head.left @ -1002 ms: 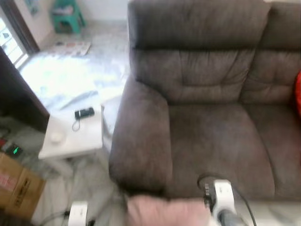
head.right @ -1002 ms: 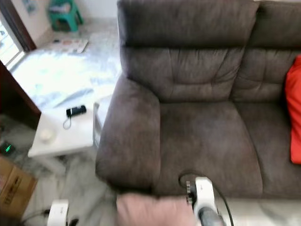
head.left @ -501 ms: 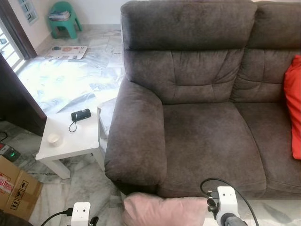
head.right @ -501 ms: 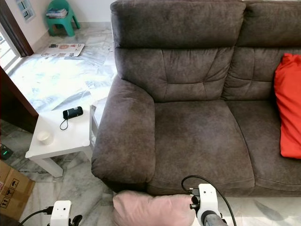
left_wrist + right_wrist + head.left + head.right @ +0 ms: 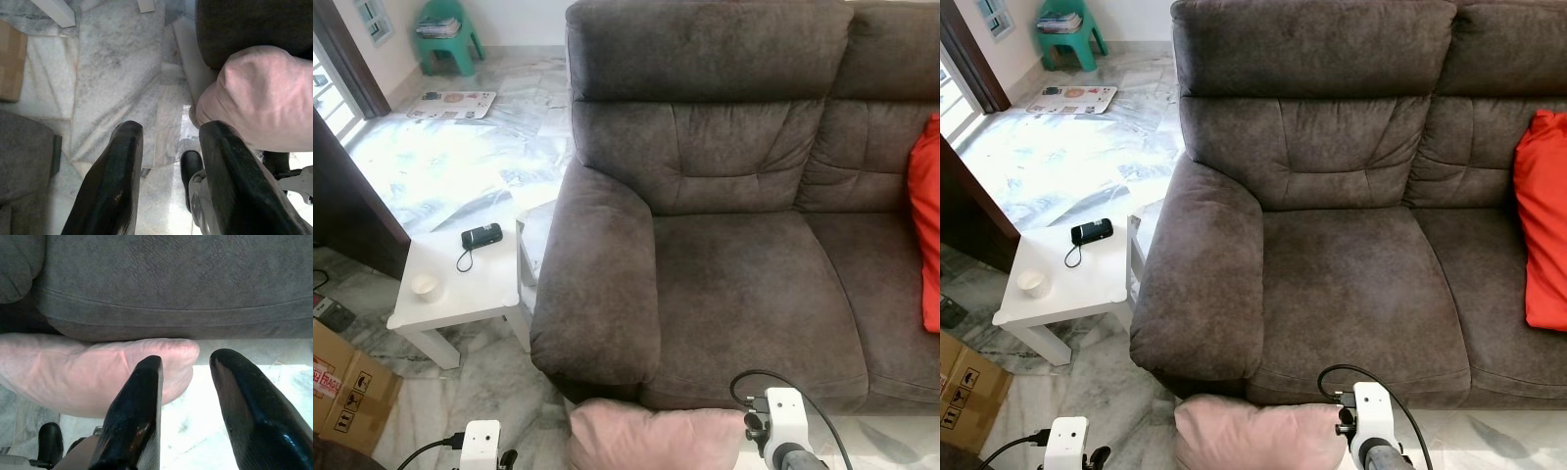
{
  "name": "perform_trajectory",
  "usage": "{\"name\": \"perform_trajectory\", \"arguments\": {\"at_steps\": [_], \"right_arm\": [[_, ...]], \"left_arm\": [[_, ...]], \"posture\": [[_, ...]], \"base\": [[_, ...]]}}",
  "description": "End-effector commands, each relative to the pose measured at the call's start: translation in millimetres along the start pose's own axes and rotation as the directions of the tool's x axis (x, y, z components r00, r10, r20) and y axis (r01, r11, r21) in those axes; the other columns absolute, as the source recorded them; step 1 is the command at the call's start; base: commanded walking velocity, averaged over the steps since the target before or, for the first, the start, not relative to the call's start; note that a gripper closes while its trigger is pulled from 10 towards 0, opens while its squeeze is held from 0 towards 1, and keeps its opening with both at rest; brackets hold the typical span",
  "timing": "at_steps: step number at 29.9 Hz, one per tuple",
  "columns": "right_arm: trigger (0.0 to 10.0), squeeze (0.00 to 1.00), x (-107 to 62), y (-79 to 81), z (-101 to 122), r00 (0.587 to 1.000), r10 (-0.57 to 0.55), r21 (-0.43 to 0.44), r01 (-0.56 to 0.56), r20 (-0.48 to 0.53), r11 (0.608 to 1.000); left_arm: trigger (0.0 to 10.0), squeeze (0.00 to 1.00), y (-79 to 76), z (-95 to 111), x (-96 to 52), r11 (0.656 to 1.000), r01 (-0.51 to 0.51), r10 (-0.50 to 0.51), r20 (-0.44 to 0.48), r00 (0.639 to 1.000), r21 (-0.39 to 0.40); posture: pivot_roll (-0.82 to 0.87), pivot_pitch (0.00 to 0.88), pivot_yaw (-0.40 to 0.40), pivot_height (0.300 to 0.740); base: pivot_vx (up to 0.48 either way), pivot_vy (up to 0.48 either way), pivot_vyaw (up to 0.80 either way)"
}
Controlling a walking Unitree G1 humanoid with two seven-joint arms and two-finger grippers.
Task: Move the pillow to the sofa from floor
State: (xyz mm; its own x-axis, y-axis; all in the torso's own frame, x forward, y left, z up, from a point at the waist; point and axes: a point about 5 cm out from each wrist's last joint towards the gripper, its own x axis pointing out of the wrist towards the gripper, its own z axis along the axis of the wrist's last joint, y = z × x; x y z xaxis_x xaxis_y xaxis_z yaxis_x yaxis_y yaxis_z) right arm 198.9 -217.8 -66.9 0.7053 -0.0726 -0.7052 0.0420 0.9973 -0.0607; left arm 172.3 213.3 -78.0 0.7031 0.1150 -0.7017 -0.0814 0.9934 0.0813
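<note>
At the far left, a brown cardboard box (image 5: 340,387) stands on the marble floor (image 5: 480,377). Next to it is a small white side table (image 5: 475,289), which carries a little white cup (image 5: 424,284) and a black device (image 5: 481,236) with a cord. Far behind, near the wall, there is a green stool (image 5: 447,37) and a printed sheet (image 5: 448,104) on the floor.

The left gripper (image 5: 168,147) is low beside the pillow's left end. Its two black fingers (image 5: 117,181) are spread apart with only floor between them, and one finger is just beside the pink cloth; if it touches, I cannot tell.

The pink pillow (image 5: 1258,436) lies on the floor in front of the dark brown sofa (image 5: 1332,264), below the front edge of the left seat cushion and near the armrest. It is not on the seat.

The right gripper (image 5: 188,391) is at the pillow's right end. Its fingers are also spread, and one finger (image 5: 139,411) lies in front of the pillow's rounded corner, the other over the bright floor.

At the far right, a red cushion (image 5: 1540,220) leans on the sofa back.
</note>
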Motion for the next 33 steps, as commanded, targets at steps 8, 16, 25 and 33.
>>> {"name": "perform_trajectory", "arguments": {"at_steps": [8,16,25,33], "right_arm": [[10.0,0.0,-1.4,-2.2,-5.3,1.0,-0.006,0.012,0.006,-0.024,1.0],[10.0,0.0,-1.5,-2.5,-5.5,1.0,-0.005,0.011,0.006,-0.025,1.0],[10.0,0.0,-1.7,-3.2,-5.5,1.0,-0.005,0.009,0.006,-0.024,1.0],[10.0,0.0,-1.4,-3.0,-4.8,1.0,-0.004,0.008,0.005,-0.023,1.0]], "left_arm": [[10.0,0.0,-0.6,-6.9,-2.1,1.0,-0.001,0.001,-0.025,1.0,0.003],[10.0,0.0,-2.9,-5.7,-1.9,1.0,0.004,-0.004,-0.013,1.0,-0.001],[10.0,0.0,-4.9,-6.0,-1.9,1.0,0.007,-0.007,-0.014,1.0,0.0],[10.0,0.0,-4.8,-6.4,-2.4,1.0,0.011,-0.011,-0.008,1.0,-0.013]], "posture": [[-0.04,0.082,0.007,0.74],[-0.04,0.084,0.004,0.74],[-0.04,0.087,0.003,0.74],[-0.04,0.086,0.002,0.74]], "base": [[-0.081,0.0,0.0],[-0.199,0.0,0.0],[0.0,0.0,0.0],[-0.165,0.0,0.0]]}}
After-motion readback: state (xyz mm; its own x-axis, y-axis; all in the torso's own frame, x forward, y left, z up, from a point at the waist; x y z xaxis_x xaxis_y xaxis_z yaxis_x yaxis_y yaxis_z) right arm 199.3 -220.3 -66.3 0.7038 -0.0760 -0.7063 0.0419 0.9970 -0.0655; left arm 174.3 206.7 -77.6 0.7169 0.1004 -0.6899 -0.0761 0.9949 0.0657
